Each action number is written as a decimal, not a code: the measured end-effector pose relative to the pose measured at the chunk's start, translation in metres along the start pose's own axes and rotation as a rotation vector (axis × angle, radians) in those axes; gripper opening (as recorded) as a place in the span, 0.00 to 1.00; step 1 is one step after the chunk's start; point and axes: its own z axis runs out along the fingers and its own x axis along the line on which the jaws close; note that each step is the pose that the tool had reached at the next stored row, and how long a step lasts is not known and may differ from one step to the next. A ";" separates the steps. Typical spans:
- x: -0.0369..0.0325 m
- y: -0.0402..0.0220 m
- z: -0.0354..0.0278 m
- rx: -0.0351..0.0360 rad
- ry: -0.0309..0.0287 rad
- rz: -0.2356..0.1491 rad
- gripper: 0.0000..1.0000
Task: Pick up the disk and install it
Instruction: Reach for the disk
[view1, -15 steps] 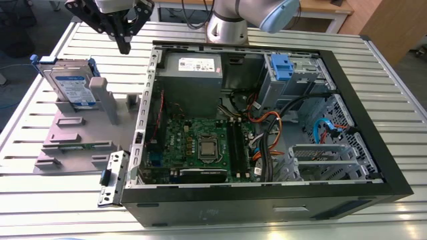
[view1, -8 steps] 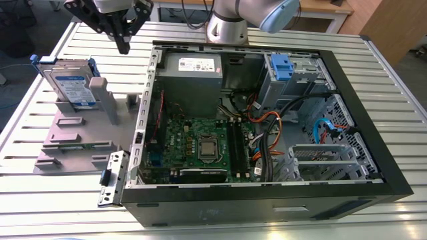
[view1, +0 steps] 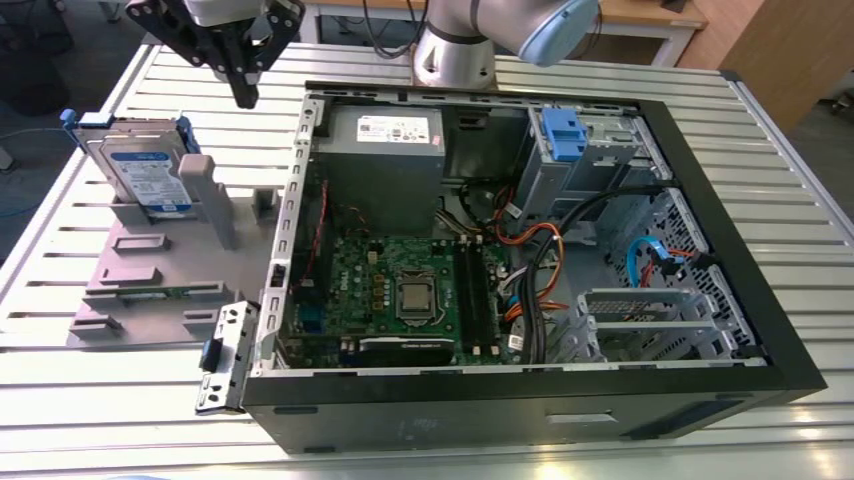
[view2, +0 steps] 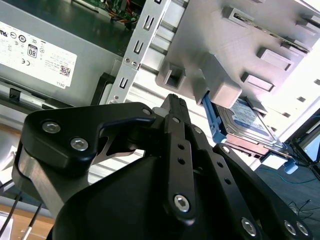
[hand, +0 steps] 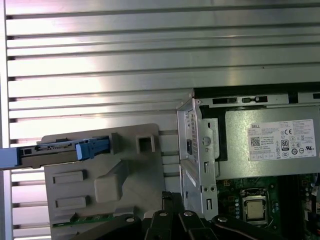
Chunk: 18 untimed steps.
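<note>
The disk (view1: 140, 168), a silver drive with a blue-and-white label and blue rails, stands on edge in a grey holder (view1: 160, 270) on the table, at the exterior view's left. My gripper (view1: 244, 92) hangs above the table between the disk and the open computer case (view1: 694, 180), clear of both. Its black fingers meet at one tip with nothing between them. In the second wrist view the gripper (view2: 173, 101) points toward the holder, with the disk (view2: 250, 119) beyond it. The first wrist view shows the disk's edge (hand: 60, 150) and the gripper (hand: 171, 199).
The case lies open on a slatted metal table (view1: 120, 400). Inside are a grey power-supply box (view1: 384, 130), a green motherboard (view1: 400, 290), cables and a drive bay with a blue latch (view1: 562, 135). The case's metal side rim (view1: 296, 200) stands close to the holder.
</note>
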 end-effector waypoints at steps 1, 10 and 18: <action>0.0001 0.0000 0.0000 0.0000 0.0000 0.000 0.11; 0.0023 -0.0002 0.0000 -0.0001 0.0000 0.000 0.11; 0.0045 -0.0004 0.0000 -0.0001 -0.0001 0.000 0.11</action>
